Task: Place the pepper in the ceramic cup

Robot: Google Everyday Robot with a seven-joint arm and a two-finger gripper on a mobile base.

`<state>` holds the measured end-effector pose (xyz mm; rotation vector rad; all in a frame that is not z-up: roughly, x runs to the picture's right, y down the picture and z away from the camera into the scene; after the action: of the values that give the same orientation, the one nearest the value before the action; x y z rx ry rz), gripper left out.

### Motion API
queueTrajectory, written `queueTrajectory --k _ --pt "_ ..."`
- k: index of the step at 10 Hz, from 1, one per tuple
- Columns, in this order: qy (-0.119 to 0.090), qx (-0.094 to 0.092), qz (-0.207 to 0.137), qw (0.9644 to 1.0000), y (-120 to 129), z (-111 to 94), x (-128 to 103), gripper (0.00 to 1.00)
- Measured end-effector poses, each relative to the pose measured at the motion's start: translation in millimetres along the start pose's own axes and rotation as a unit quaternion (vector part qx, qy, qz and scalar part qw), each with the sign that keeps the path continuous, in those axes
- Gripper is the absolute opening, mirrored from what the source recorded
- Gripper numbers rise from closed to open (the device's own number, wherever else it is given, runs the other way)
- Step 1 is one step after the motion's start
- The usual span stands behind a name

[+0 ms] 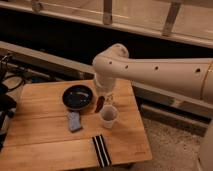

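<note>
The two-finger gripper (105, 98) hangs just above the small pale whitish-grey ceramic cup (108, 116), its fingers clamped together on the upper end of the slim dark red-brown pepper (100, 104). The pepper dangles nearly upright, just beside the cup's rim, outside the mouth. Near the cup on that same side sits the round black pan (77, 97); the wooden table (40, 145) carries them all. The step in hand looks like the carry to the cup: next the pepper needs shifting over the cup's opening, lowering tip-first, then releasing
</note>
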<state>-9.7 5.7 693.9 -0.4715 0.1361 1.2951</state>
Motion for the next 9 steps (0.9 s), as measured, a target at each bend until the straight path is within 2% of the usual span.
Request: queueTrajectory --k 1,3,4,6,9 --pt "-0.015 0.011 0.018 0.9997 -19.1 -13.4 -8.1 0.0" --pt "-0.042 0.039 0.059 0.9966 -68.8 -46.8 -14.5 0.0" --pt "-0.046 0.044 0.069 0.9956 -77.5 -54.4 -13.6 0.0" --pt "-0.044 0.053 0.082 0.9943 -84.0 -57.9 -7.8 0.0" --pt "-0.031 0.05 0.078 0.9952 -71.5 -41.7 5.9 0.0"
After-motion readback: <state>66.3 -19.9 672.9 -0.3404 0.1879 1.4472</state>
